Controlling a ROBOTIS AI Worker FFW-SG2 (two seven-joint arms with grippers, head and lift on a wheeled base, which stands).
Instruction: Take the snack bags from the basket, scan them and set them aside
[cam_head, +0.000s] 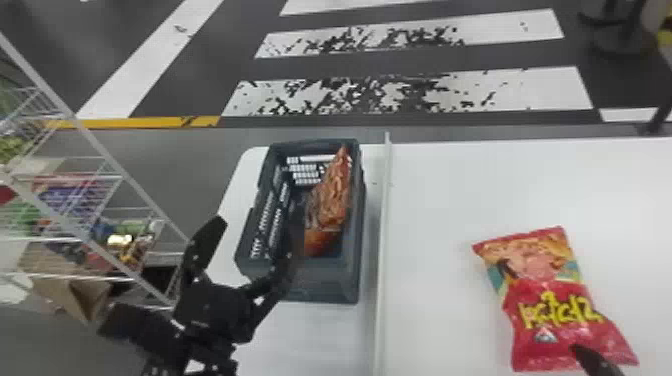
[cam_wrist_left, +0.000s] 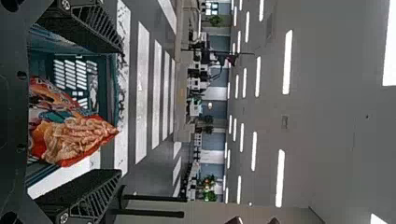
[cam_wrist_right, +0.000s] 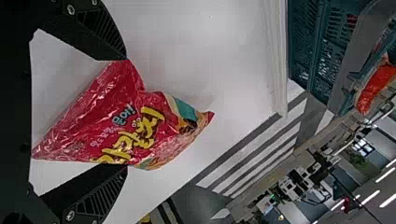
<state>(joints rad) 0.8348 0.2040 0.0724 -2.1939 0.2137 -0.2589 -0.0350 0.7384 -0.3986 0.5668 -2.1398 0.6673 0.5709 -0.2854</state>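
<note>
From where I stand, the dark floor (cam_head: 200, 65) is crossed by broad white stripes (cam_head: 530, 87), two of them blotched with black, and edged by a yellow line (cam_head: 150, 122). A white table (cam_head: 440, 185) stands this side of it, with a pale raised strip (cam_head: 383, 225) running across its top. To the left I see a white wire rack (cam_head: 100, 147) with colourful goods on its shelves. Overhead, the grey ceiling (cam_wrist_left: 336, 140) carries rows of long lit lamps (cam_wrist_left: 287, 60). Far off are blue-grey wall panels (cam_wrist_left: 215, 142) and a green plant (cam_wrist_left: 209, 196), too small to make out well.
</note>
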